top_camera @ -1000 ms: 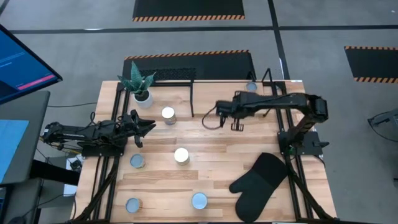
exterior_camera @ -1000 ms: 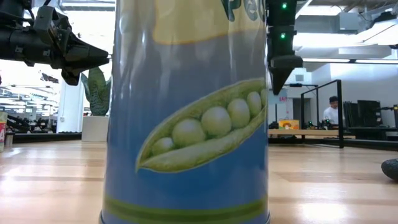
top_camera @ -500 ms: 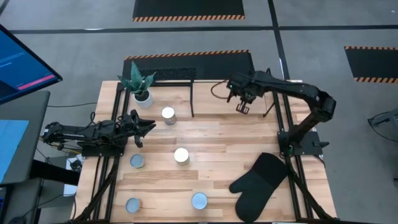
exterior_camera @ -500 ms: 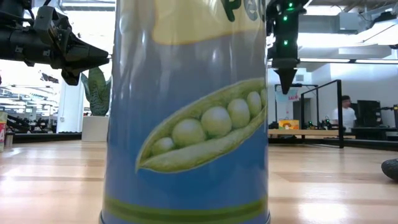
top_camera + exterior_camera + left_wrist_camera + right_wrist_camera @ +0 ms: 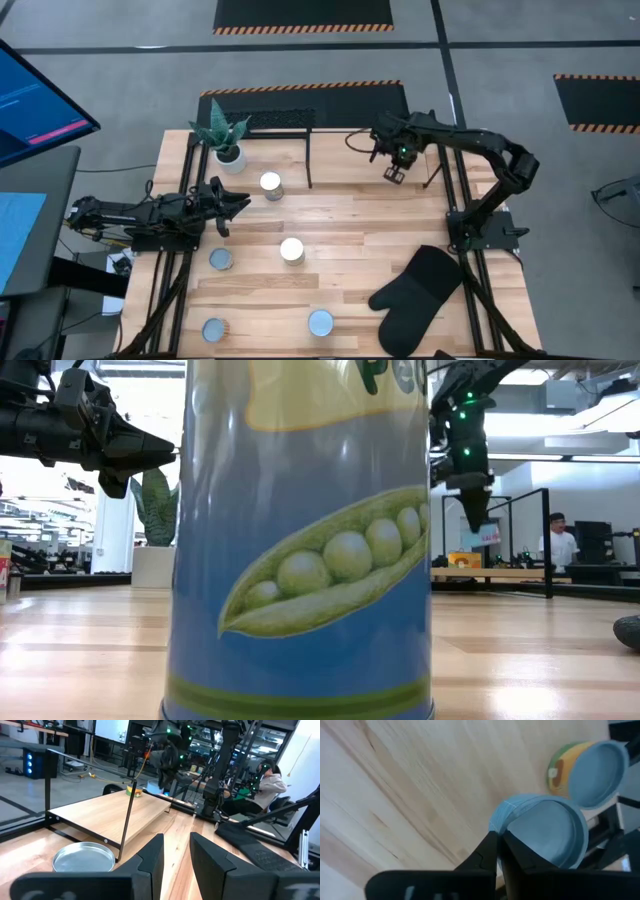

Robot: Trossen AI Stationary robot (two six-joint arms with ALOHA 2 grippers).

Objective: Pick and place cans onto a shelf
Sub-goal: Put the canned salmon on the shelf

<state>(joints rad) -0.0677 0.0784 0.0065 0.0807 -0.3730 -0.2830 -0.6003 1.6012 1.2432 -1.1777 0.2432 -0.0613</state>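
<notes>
Five cans stand upright on the wood table: a silver-topped one (image 5: 270,183), a white-topped one (image 5: 291,249) and three pale blue ones (image 5: 220,260) (image 5: 213,329) (image 5: 320,322). The last fills the low view (image 5: 300,540) with its pea label. One more pale blue can stands on the shelf (image 5: 308,160), hidden by the arm in the high view. My right gripper (image 5: 393,175) (image 5: 497,837) is shut on the rim of another pale blue can, pointing down over the shelf. My left gripper (image 5: 235,205) (image 5: 175,850) is open and empty at the table's left, facing the silver-topped can (image 5: 82,857).
A white pot with a green plant (image 5: 228,145) stands at the shelf's left end. A black oven mitt (image 5: 415,295) lies at the near right. The shelf's black bars (image 5: 127,820) rise between my left gripper and the shelf base. People sit in the room beyond.
My right gripper has gone from over the table's middle toward the far right, in over the shelf, turning as it went, and then down a little toward the shelf. My left arm and the standing cans have kept still.
</notes>
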